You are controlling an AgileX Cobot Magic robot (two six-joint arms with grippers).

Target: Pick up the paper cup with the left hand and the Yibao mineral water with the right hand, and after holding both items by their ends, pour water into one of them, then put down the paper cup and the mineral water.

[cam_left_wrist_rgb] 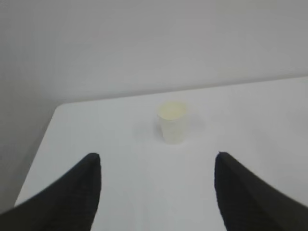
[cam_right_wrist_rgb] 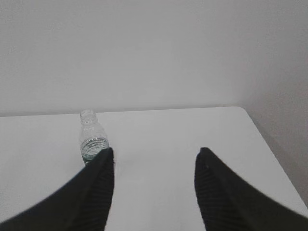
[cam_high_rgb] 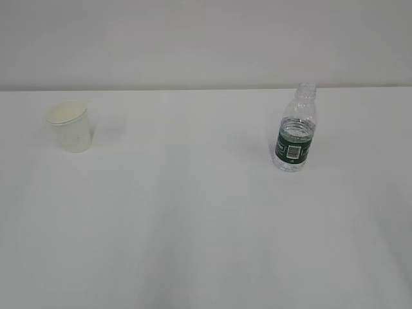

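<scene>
The cup (cam_high_rgb: 69,126) is sitting upright on the far left of the white tabletop (cam_high_rgb: 193,225), a small plain white tapered cup with a rolled rim and a cream inside. The bottle (cam_high_rgb: 295,129) is standing upright on the right, clear and ribbed, uncapped, wearing a dark green label with a white barcode patch, and reaching taller than the cup. The two are standing well apart with bare tabletop lying between them and in front. Both are sitting near the far edge, where a pale wall is rising. The left end effector (cam_left_wrist_rgb: 158,187) is hanging released, fingers spread wide, short of the cup. The right end effector (cam_right_wrist_rgb: 154,185) is also hanging released, empty, with the bottle just behind its left finger (cam_right_wrist_rgb: 94,192).
</scene>
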